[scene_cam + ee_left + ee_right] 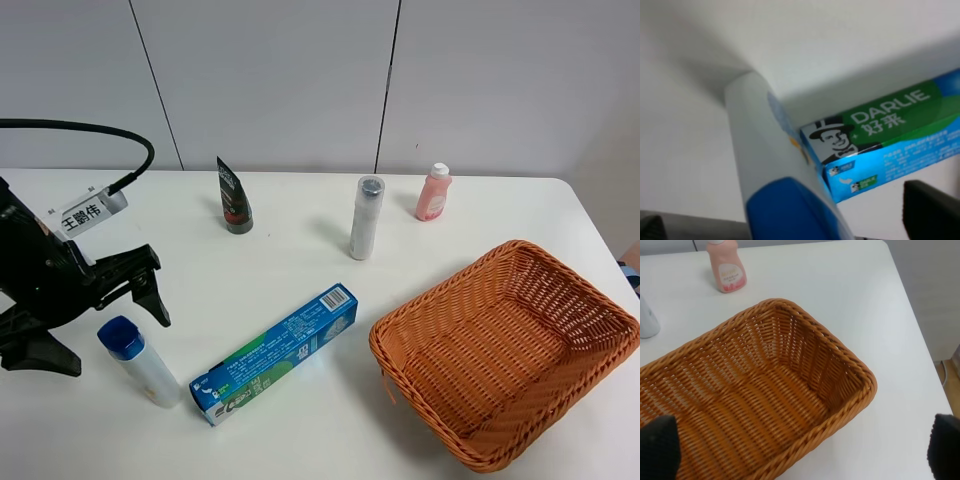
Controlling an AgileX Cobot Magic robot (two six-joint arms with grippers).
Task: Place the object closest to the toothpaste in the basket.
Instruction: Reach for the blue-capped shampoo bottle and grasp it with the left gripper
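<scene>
The blue-green Darlie toothpaste box lies at the front centre of the table. A white bottle with a blue cap lies just left of it, its base almost touching the box's end. My left gripper is open just above the bottle's cap and holds nothing. In the left wrist view the bottle lies between the fingertips, beside the box. The woven orange basket stands at the right. My right gripper is open and empty above the basket; it does not show in the exterior view.
A black tube, a grey-white bottle and a pink bottle stand along the back of the table. The pink bottle also shows in the right wrist view. The table's right edge runs close to the basket.
</scene>
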